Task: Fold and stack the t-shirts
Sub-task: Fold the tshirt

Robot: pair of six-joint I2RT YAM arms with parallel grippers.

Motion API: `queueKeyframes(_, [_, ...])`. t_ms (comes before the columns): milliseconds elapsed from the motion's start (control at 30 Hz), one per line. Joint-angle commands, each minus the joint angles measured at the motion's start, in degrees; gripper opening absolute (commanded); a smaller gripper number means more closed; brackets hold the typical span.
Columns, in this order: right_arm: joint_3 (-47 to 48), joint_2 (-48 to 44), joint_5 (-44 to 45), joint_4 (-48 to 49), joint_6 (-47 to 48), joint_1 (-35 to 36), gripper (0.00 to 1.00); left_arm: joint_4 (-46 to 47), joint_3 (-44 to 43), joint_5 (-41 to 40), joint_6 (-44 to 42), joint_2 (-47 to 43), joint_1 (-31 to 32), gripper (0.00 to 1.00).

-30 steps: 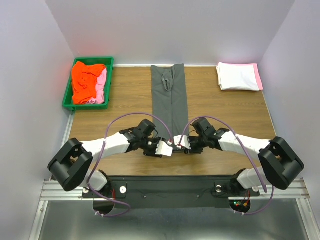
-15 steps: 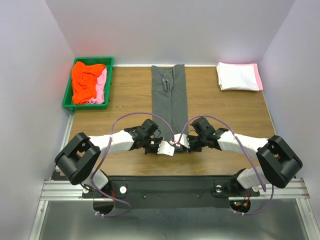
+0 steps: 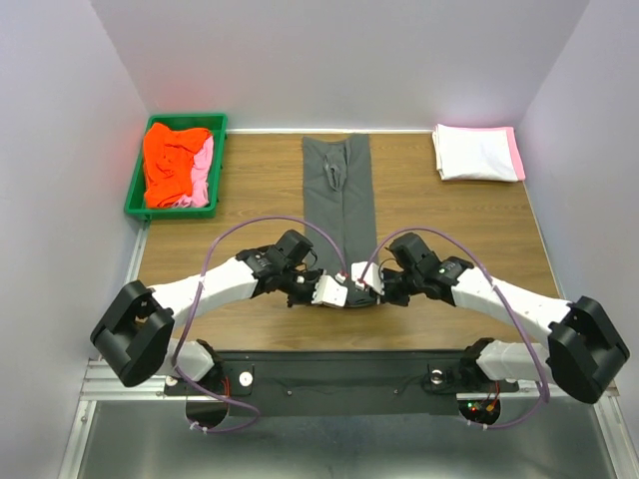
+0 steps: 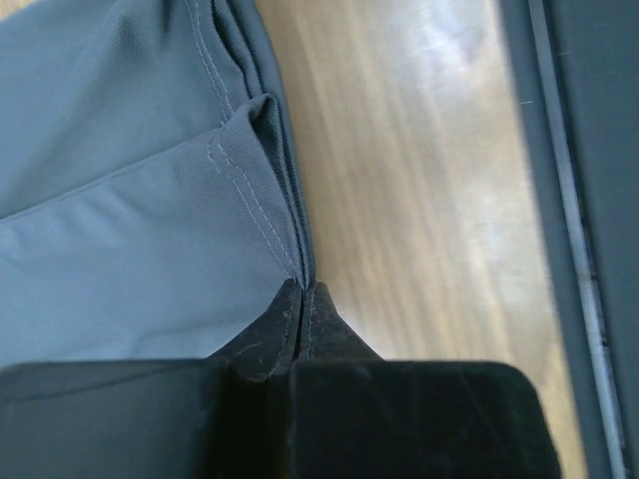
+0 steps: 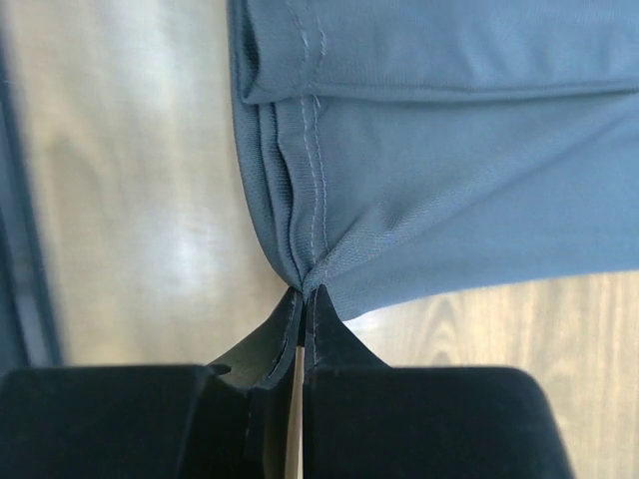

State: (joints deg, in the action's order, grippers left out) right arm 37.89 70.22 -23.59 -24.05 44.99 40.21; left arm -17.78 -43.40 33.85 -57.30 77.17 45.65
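At the middle of the wooden table point(image 3: 250, 200) a dark grey t-shirt point(image 3: 339, 200) lies flat, folded lengthwise into a long narrow strip that runs from the far edge towards the arms. Both arms reach inwards and meet at its near end, their white wrist pieces almost touching.

The left gripper point(image 4: 303, 289) has its two black fingers pressed together with no gap, nipping the stitched hem at one near corner of the strip. The cloth puckers into a small ridge just beyond the tips. The right gripper point(image 5: 303, 292) does the same at the other near corner: its fingers are pinched tight on the doubled hem, and folds fan out from the pinch. On both sides the rest of the shirt lies on the wood.

At the far left corner a green bin point(image 3: 134, 190) holds a crumpled orange-red t-shirt point(image 3: 170, 160) with a light pink one point(image 3: 204, 170) beside it. At the far right corner a white t-shirt point(image 3: 474, 152) sits folded, with a pink edge point(image 3: 517, 152) showing along its right side.
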Motion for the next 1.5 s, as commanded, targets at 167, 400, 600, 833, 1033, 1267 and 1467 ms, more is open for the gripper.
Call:
queueKeyframes(167, [3.6,-4.2,-0.5,-5.9,-10.1,4.6,0.01,-6.4,-1.7,5.3,6.6,-4.6,0.4,0.00])
queueKeyframes(400, [9.8,1.1,1.7,-5.7,-5.7,1.5,0.01,-11.8,-10.7,3.6,-2.0,1.8,-7.5,0.00])
queueKeyframes(600, [14.9,6.5,0.7,-5.7,-2.2,-2.3,0.00,-11.7,-16.4,3.6,-7.9,6.3,-12.8,0.00])
queueKeyframes(833, [23.5,15.5,-1.3,-5.7,1.1,-7.8,0.01,-11.0,-22.9,3.5,-12.0,12.4,-16.5,0.00])
queueKeyframes(1033, [29.9,22.5,-3.2,-5.7,2.2,-10.9,0.01,-13.5,-32.3,3.2,-15.6,21.9,-19.4,0.00])
queueKeyframes(1267, [39.8,31.7,-4.1,-5.7,4.5,-16.1,0.01,-19.8,-49.3,4.6,-19.4,32.9,-23.4,0.00])
queueKeyframes(1467, [48.2,38.9,-5.1,-5.7,5.1,-18.3,0.01,-21.7,-56.9,4.0,-21.2,38.6,-24.6,0.03])
